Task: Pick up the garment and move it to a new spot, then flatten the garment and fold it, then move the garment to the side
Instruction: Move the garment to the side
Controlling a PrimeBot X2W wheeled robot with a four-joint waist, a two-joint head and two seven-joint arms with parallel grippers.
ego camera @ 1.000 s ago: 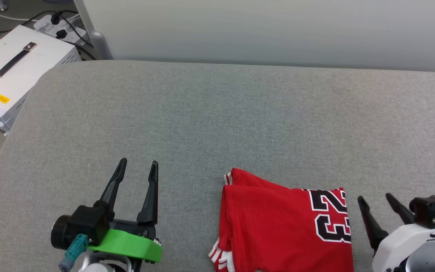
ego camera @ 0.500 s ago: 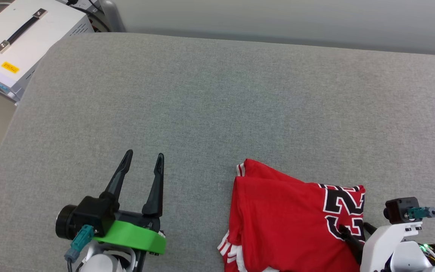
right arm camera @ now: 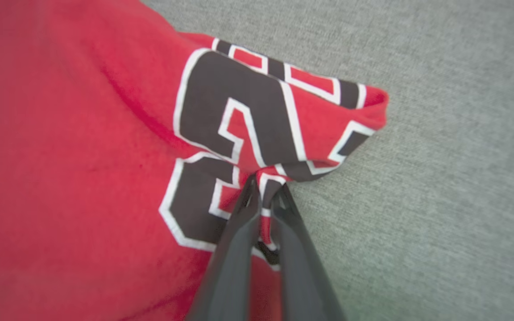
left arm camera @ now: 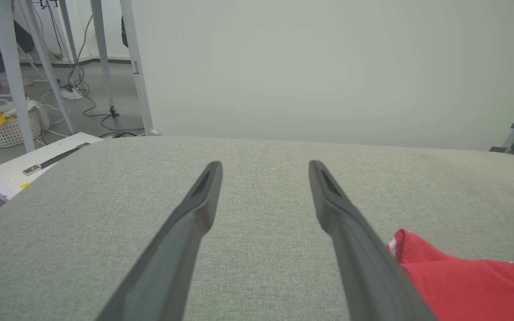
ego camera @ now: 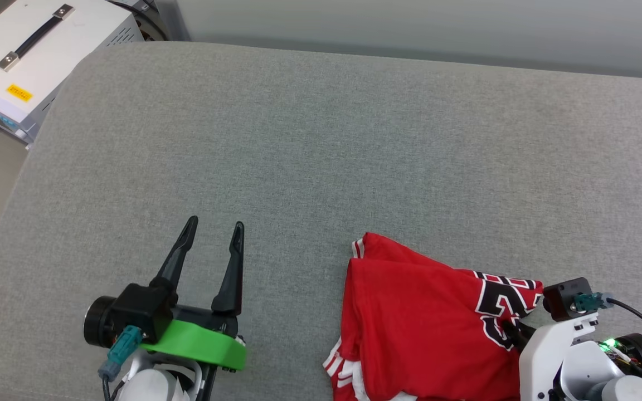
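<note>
Cushion (ego camera: 321, 139) open ahead; garment (ego camera: 410, 312) R, white box (ego camera: 37, 44) far-L.

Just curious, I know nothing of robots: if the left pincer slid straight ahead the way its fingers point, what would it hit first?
Nothing soon, it seems: the left pincer points across the grey cushion, with the red jersey off to its right. Likely the pale wall beyond, though its height is unclear.

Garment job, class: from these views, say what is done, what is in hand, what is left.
Done: the right pincer is shut on the garment at its numbered edge. In hand: the pick-up; most of the garment lies on the grey surface, not yet lifted. Left: moving, flattening, folding, setting aside. The left pincer stands open, apart from it.
</note>
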